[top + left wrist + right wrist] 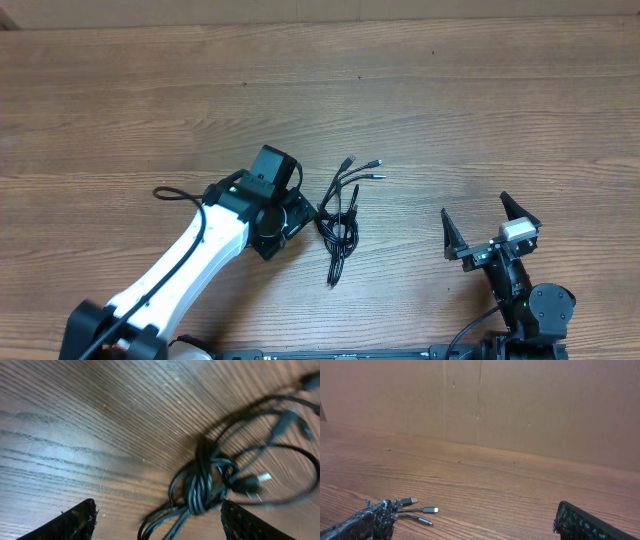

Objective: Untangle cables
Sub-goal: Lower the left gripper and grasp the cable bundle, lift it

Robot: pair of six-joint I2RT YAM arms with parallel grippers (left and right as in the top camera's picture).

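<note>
Item: cables (340, 215), several thin black flexible cords with small silvery-tipped plugs (365, 165), lying on a brown wood-grain worktop (480, 100). Condition: bunched in one tangle, with a dense wrapped knot (200, 485) at its middle. Loose loops spill to either side of the knot, the plug ends fan out on the side of the knot away from the robot, and a doubled tail trails back toward the robot. Left tool (298, 215), black, two-fingered, on a white arm: just beside the knot on its left, fingers (75, 522) set wide apart and angled down over the tangle, nothing gripped between them. Right tool (487, 225), black, two-fingered: well apart from the knot on its right, spread fully wide and empty; the plug ends show at the lower left of its wrist view. Handling, as judged: light, limp and soft, likely to drag as one clump if lifted; thin smooth jackets may slip through a loose pinch. Recommended hold: a single free strand or plug end just outside the knot, with a second hold steadying the bundle; pinching the knot itself would likely tighten it.
</note>
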